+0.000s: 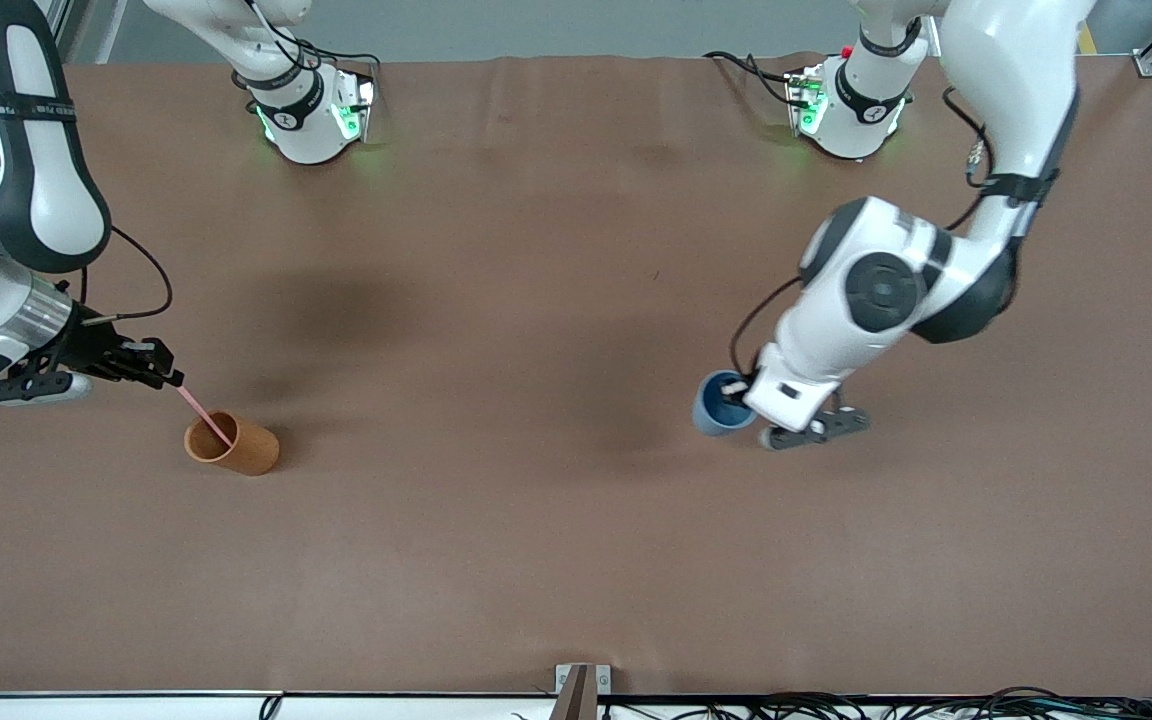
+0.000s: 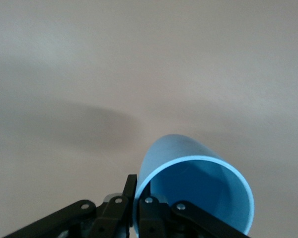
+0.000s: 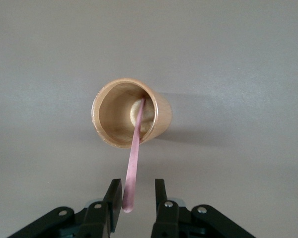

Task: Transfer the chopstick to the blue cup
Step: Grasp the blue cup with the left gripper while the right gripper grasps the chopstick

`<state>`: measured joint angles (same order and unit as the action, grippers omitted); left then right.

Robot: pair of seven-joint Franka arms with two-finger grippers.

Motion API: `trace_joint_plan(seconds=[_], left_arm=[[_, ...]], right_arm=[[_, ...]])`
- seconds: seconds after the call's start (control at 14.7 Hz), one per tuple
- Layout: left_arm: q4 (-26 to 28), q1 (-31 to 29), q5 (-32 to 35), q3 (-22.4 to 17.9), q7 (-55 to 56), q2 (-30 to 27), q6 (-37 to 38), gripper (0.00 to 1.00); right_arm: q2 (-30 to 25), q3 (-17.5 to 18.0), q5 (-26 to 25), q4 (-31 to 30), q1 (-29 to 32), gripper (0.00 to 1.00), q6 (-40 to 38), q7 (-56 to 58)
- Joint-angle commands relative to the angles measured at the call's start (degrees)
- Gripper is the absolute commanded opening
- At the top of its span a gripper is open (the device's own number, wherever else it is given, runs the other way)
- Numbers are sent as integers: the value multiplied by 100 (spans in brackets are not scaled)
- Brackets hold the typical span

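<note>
The pale-pink chopstick (image 1: 204,410) leans in the orange-brown cup (image 1: 234,446) toward the right arm's end of the table. In the right wrist view the chopstick (image 3: 132,158) rises out of the cup (image 3: 129,119), and its top end sits between the fingers of my right gripper (image 3: 137,186). That gripper (image 1: 171,378) is open, with the stick close to one finger. My left gripper (image 1: 742,386) is shut on the wall of the blue cup (image 1: 717,408), one finger inside and one outside the rim. The cup (image 2: 193,188) is low in the view by the left gripper (image 2: 139,186).
The brown table cover (image 1: 536,300) is bare between the two cups. The two arm bases (image 1: 311,110) stand along the table's edge farthest from the front camera. A small bracket (image 1: 581,690) sits at the table's nearest edge.
</note>
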<state>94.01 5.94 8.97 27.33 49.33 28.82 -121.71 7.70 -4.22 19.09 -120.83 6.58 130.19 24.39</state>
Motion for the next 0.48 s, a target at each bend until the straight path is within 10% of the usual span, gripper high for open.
trace_joint_plan(seconds=[0.0,0.41], left_arm=[[-733,564,604,105,1163,790,33,0],[-1103,909,755,334,1728,1371,-54,1]], right_arm=[[-67,44,165,-125,36,34,50,154],[-41,45,165,-133,19,29,6,154]])
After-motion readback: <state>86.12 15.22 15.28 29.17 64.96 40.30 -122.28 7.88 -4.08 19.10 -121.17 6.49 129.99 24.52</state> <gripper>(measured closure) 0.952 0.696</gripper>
